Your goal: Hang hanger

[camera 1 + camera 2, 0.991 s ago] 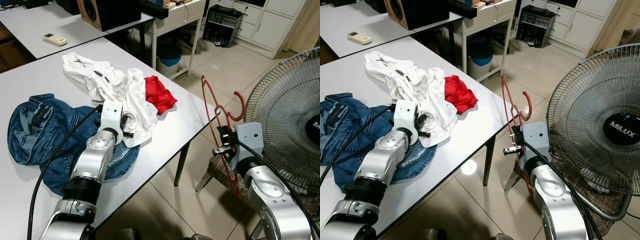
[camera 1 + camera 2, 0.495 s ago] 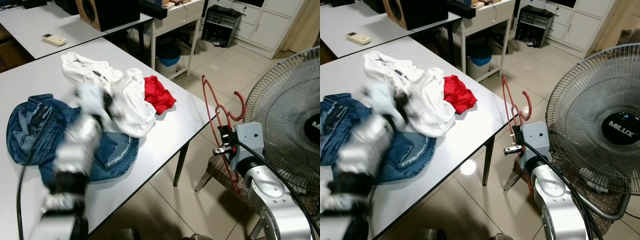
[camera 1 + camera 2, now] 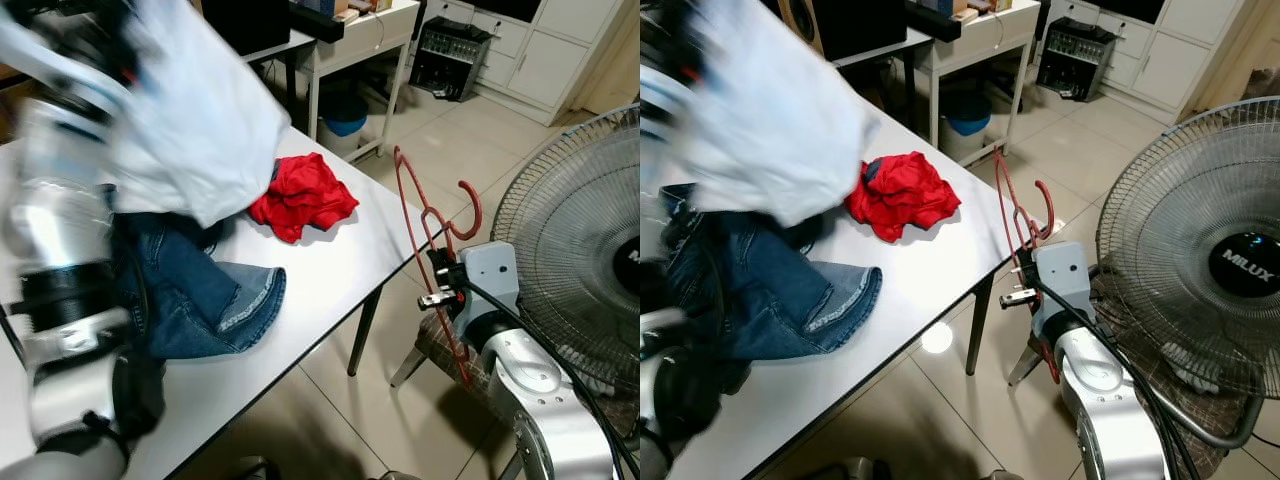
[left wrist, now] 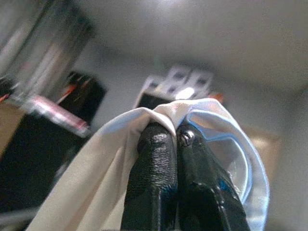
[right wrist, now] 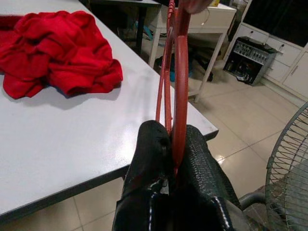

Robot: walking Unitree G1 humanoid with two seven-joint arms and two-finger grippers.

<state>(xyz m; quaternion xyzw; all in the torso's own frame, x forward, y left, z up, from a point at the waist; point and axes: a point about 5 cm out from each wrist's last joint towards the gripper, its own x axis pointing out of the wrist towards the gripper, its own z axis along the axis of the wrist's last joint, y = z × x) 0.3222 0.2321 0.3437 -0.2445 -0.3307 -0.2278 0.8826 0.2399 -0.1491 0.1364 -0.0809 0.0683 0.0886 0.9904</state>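
Gripping a red hanger [image 3: 432, 240] beside the table [image 3: 330, 270] corner, our right gripper [image 5: 174, 144] has its fingers pinched on the hanger's thin frame, whose lower part hangs down beside the arm. Our left gripper [image 4: 176, 139], fingers pressed together on a fold of white shirt [image 3: 200, 120], holds it up over the table, badly blurred. Under it we see jeans [image 3: 195, 290] partly covered, and a red cloth [image 3: 305, 195] lying nearby. A fan [image 3: 580, 260] stands at right, cut off by the frame edge.
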